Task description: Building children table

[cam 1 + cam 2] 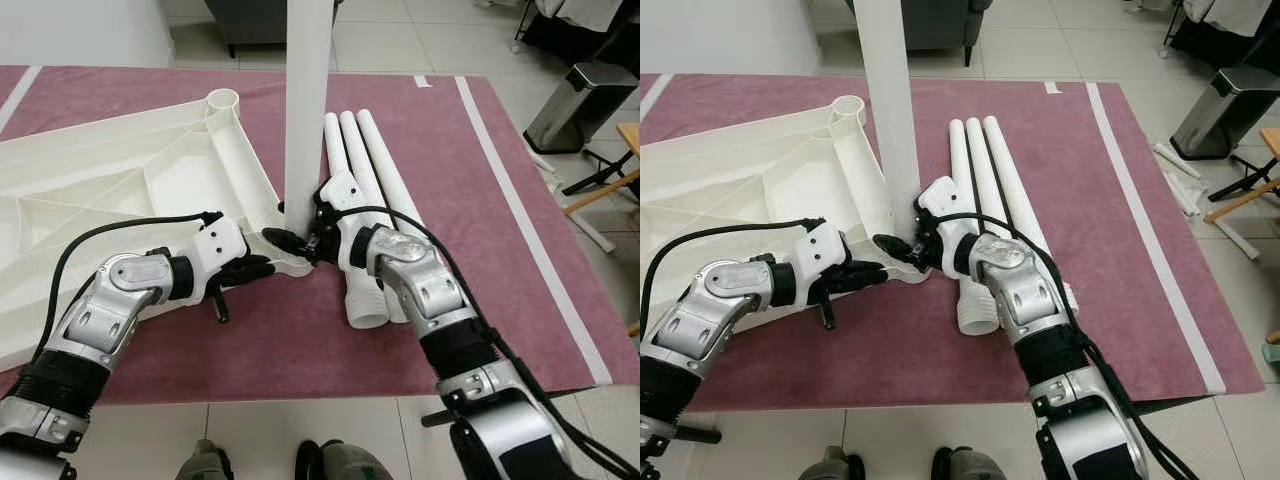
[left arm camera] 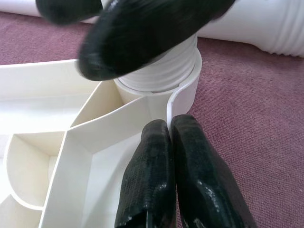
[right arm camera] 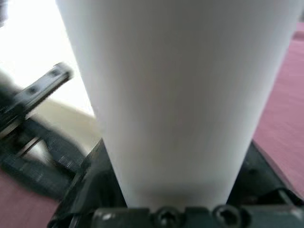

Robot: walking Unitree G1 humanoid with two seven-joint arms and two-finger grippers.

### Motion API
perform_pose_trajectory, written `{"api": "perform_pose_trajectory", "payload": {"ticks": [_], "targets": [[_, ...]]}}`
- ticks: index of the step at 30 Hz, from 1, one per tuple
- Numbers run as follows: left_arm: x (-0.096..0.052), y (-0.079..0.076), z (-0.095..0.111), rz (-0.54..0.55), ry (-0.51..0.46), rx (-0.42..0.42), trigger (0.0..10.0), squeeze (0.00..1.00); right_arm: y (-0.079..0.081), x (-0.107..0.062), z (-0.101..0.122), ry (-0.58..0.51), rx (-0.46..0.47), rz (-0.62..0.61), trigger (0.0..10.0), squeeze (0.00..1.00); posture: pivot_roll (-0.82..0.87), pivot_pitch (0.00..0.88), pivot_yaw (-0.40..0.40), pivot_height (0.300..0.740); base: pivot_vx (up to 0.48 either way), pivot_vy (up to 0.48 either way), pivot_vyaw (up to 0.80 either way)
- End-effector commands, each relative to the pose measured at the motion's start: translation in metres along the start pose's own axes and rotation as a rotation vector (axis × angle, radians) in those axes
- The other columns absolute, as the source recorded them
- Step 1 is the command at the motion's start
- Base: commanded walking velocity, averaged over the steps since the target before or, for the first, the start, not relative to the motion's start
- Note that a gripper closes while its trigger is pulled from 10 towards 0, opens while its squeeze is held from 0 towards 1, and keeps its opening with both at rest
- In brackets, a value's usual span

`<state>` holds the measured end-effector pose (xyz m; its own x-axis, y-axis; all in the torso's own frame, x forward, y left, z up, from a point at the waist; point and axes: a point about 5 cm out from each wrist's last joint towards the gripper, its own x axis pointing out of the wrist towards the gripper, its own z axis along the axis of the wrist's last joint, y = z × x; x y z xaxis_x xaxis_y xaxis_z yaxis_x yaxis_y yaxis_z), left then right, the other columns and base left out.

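Note:
The white table top (image 1: pixel 100 180) lies upside down on a maroon rug (image 1: pixel 440 150). One white table leg (image 1: pixel 308 100) stands upright in the near corner socket (image 2: pixel 183 90), its threaded end inside the ring. My right gripper (image 1: pixel 300 240) is shut on that leg just above the socket, and the leg (image 3: pixel 175 95) spans the right wrist view. My left gripper (image 1: pixel 268 266) is shut, its fingertips (image 2: pixel 156 130) pinching the table top's rim beside the socket. Three spare legs (image 1: pixel 362 170) lie side by side on the rug right of the upright one.
A second empty socket (image 1: pixel 222 100) sits at the table top's far corner. A steel bin (image 1: pixel 580 105) and a wooden frame (image 1: pixel 610 190) stand on the tiles to the right, and a dark chair (image 1: pixel 940 25) at the back. My feet (image 1: pixel 330 462) are at the rug's near edge.

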<state>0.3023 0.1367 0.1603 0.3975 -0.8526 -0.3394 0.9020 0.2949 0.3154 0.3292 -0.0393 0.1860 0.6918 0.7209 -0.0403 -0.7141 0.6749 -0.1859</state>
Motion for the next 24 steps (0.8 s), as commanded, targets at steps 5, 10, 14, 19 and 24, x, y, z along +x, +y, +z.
{"api": "perform_pose_trajectory", "payload": {"ticks": [5,10,14,19,24], "targets": [[0.015,-0.019,-0.004,-0.104,-0.025,-0.043,0.0,0.00,0.017,0.009,-0.022,0.147,0.039,-0.300,0.0,0.00,0.09,0.156,-0.029,0.740,0.000,0.000,0.00],[0.016,-0.020,-0.004,-0.105,-0.027,-0.044,0.0,0.00,0.019,0.010,-0.024,0.158,0.058,-0.394,0.0,0.00,0.09,0.156,-0.027,0.740,0.000,0.000,0.00],[0.016,-0.020,-0.004,-0.105,-0.028,-0.045,0.0,0.00,0.024,0.012,-0.022,0.147,0.072,-0.374,0.0,0.00,0.09,0.153,-0.028,0.740,0.000,0.000,0.00],[0.014,-0.021,-0.005,-0.106,-0.027,-0.048,0.0,0.00,0.027,0.015,-0.012,0.068,0.092,-0.299,10.0,0.65,0.10,0.151,-0.030,0.740,0.000,0.000,0.00],[0.013,-0.022,-0.005,-0.108,-0.026,-0.050,0.0,0.00,0.026,0.014,0.004,-0.020,0.074,-0.098,10.0,0.00,0.10,0.149,-0.029,0.740,0.000,0.000,0.00]]}}
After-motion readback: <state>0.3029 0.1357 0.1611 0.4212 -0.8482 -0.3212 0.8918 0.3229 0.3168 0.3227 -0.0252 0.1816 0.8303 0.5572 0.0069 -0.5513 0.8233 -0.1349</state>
